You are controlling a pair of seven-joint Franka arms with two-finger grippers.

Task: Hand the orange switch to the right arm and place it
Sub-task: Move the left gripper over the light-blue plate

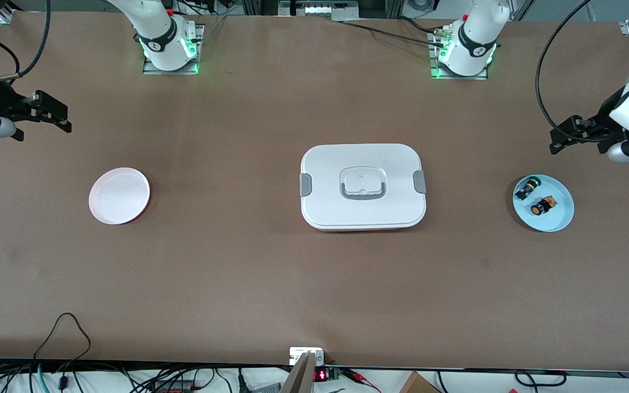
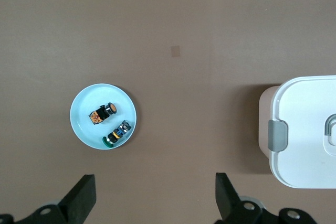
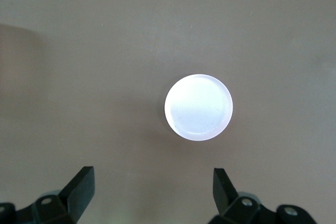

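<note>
Two small switches lie side by side in the pale blue plate (image 1: 560, 218) toward the left arm's end of the table (image 1: 238, 273): the orange switch (image 1: 543, 206), on its side with its cap turned toward the plate's middle, and the green-capped switch (image 1: 527, 189), a little farther from the front camera and close to the plate's rim. The two are near each other but apart, and the orange one has bare plate around it on most sides. The left gripper (image 1: 560, 139) hangs over bare table just off the plate's rim, on the side of the arms' bases, its fingers (image 2: 84, 195) spread wide and holding nothing. In the middle of the table sits a white lidded box (image 1: 362, 164) with grey side clips and a recessed handle, well apart from both plates, with wide brown table showing between. Toward the right arm's end lies a white plate (image 1: 119, 195) with nothing on it and open table all round its edge. The right gripper (image 1: 55, 117) hangs over bare table at that end, off the white plate toward the bases, its fingers (image 3: 81, 187) likewise spread apart and holding nothing.
</note>
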